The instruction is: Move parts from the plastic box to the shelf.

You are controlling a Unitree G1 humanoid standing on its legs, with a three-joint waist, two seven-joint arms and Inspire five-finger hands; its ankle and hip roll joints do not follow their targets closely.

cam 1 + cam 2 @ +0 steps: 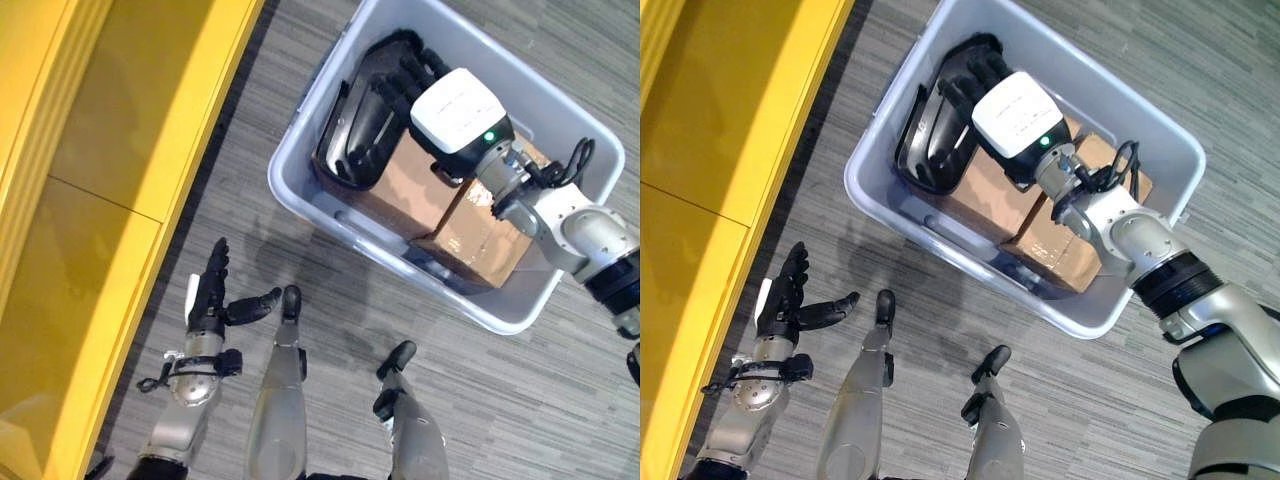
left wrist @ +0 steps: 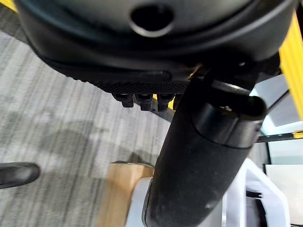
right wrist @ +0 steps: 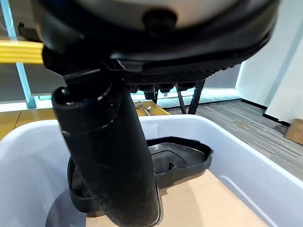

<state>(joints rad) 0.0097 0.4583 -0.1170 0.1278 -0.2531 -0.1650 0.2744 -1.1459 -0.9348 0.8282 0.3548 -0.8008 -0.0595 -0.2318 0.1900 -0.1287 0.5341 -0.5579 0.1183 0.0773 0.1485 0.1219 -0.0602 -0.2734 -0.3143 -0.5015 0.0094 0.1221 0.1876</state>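
While the right hand reached down into the pale grey plastic box on the grey wood-grain floor, the task looked to be at its picking stage, with nothing yet lifted toward the yellow shelf that ran along the robot's left. That hand hung over the black moulded plastic part, its dark fingers spread above the part's far end; in the right wrist view the thumb stood straight and the fingers looked extended rather than curled, so it read as wide and holding nothing, and whether it touched the part could not be told. The left hand hung low beside the shelf, fingers straight and thumb out, empty. The black part lay in the box at the end nearer the shelf, resting partly on brown cardboard boxes that took up the rest of it. It appeared as a shallow, glossy shell with a raised rim and ribbed hollows, probably rigid and light. The next move likely called for closing the fingers over its rim and lifting it clear of the box wall.
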